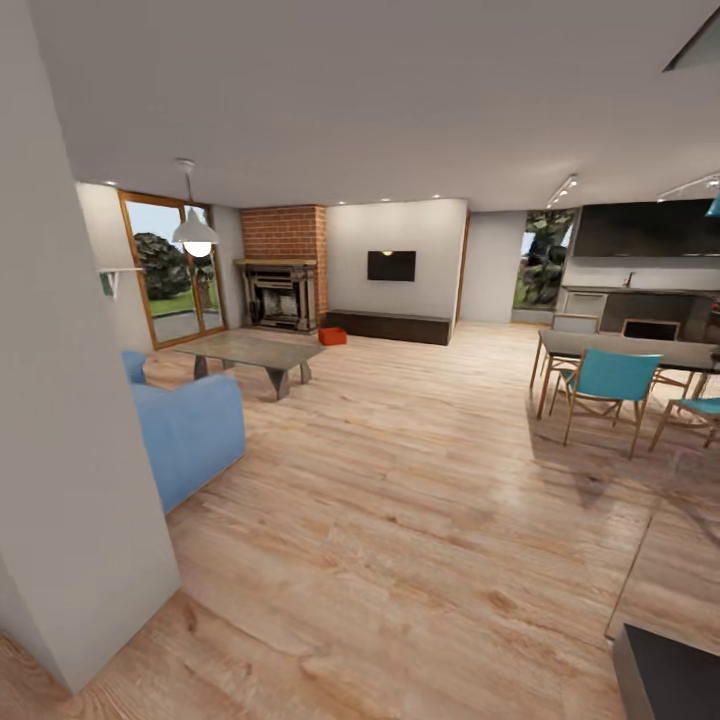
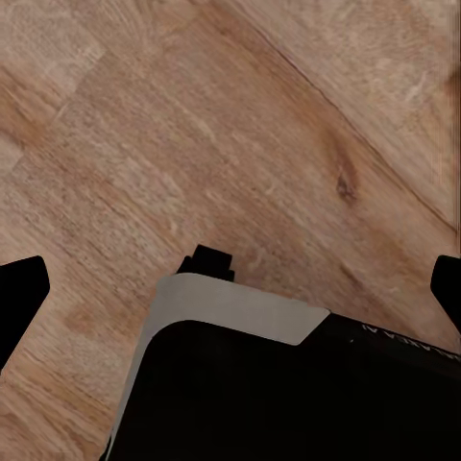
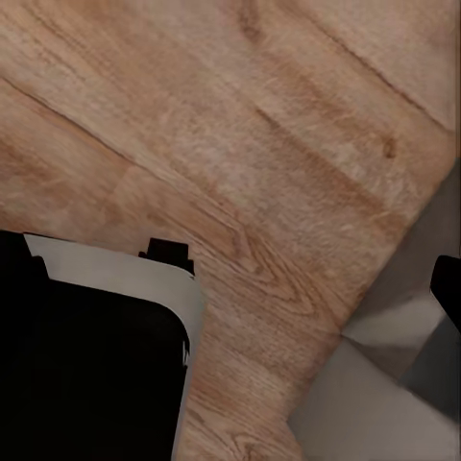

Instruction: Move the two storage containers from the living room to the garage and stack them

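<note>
Looking down the length of the living room (image 1: 400, 300) from its near end, with a pale wall corner (image 1: 60, 450) crowding the near left. Spotting orange-red plastic far off on the wood-plank flooring (image 1: 400, 520): the storage containers (image 1: 332, 336), sitting just right of the brick fireplace (image 1: 283, 290) and at the left end of a low dark bench (image 1: 390, 327) under the wall screen (image 1: 391, 265). Showing as one small blob at this range (too small to tell whether one bin or both side by side). Lying beyond the coffee table (image 1: 255, 352), with the blue sofa (image 1: 190, 430) nearer on the left and the dining table (image 1: 620, 350) with its teal chair (image 1: 610, 385) well off to the right.

Hanging over bare planks above the robot's dark base (image 2: 288, 394): the left gripper (image 2: 233, 288), its jaws spread wide, one fingertip (image 2: 19, 298) at each side of the left wrist view and nothing between them. Reading the right gripper (image 3: 230, 279) as spread and empty too, judging by the one clear fingertip (image 3: 448, 288) far out to the side, the other blending into the dark base.

Judging the task as barely begun: nothing grasped, nothing carried, no garage in sight. Leaving nearly everything to do: crossing the room to the far left, picking up the bins, hauling them out to the garage, setting one on the concrete and stacking the other on it.
</note>
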Robot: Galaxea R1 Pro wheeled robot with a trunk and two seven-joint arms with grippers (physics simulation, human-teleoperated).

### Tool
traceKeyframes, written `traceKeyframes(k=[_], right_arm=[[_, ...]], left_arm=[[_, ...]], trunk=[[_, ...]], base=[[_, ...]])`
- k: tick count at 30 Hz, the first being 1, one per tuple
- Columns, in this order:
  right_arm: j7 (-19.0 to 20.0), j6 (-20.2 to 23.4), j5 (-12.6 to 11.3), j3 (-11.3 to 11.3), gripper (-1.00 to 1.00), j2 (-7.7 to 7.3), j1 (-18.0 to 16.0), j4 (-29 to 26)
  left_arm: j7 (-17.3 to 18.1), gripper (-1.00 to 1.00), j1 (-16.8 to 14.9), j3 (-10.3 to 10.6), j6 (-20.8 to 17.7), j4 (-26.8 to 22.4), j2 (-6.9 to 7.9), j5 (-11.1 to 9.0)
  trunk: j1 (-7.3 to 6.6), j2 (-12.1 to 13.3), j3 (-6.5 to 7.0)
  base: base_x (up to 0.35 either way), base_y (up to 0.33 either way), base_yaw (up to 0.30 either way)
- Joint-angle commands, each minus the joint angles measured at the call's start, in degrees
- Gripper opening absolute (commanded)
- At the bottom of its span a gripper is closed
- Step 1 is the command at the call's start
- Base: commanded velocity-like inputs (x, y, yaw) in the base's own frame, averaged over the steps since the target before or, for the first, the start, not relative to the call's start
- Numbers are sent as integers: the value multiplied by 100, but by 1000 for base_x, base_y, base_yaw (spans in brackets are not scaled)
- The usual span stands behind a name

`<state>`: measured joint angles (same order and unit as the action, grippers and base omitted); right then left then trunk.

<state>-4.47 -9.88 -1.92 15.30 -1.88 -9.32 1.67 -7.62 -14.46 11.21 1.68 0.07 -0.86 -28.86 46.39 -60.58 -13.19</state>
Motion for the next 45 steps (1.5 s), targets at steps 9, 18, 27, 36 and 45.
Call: traceKeyframes(k=[9, 18, 27, 36, 45], right_arm=[[-16, -31, -19, 47, 100, 3, -7, 17], [-19, -42, -20, 44, 100, 3, -8, 16], [-18, -31, -20, 35, 100, 7, -6, 17], [-14, -31, -19, 41, 100, 4, -7, 16], [-10, -31, -19, 52, 100, 3, -5, 18]], left_arm=[[-18, 100, -4, 50, 11, 2, -2, -49], [-18, 100, -4, 49, 10, 2, -4, -49], [-20, 100, -4, 50, 16, 2, -3, -49], [-19, 100, -4, 48, 16, 2, -2, -49], [-17, 100, -4, 50, 8, 2, -3, -49]], trunk=[[4, -4, -7], [4, -4, -7], [4, -4, -7], [4, -4, -7], [4, -4, -7]], base=[[323, 0, -2], [323, 0, -3], [323, 0, -214], [323, 0, -135], [323, 0, -4]])
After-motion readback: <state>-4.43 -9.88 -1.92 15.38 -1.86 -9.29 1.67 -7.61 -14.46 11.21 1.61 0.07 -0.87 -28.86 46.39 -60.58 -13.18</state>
